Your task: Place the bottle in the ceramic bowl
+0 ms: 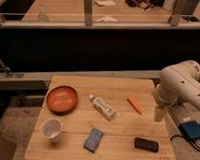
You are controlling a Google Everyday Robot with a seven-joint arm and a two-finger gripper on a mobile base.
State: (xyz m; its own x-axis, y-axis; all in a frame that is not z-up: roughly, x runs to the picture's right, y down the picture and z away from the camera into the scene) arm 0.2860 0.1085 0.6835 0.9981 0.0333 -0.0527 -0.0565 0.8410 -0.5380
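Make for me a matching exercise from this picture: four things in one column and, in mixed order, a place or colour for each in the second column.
Things
1. bottle
2. ceramic bowl
3. cup
4. gripper

Descriptions
A. orange, on the left part of the table
B. at the right edge of the table
C. lying on its side near the middle of the table
D. white, near the front left corner

Pairs: 1-C, 2-A, 3-D, 4-B

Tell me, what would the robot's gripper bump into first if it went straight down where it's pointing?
The gripper hangs near the right edge of the table, pointing down. It would likely hit bare wood first, right of the black phone, though depth is unclear.
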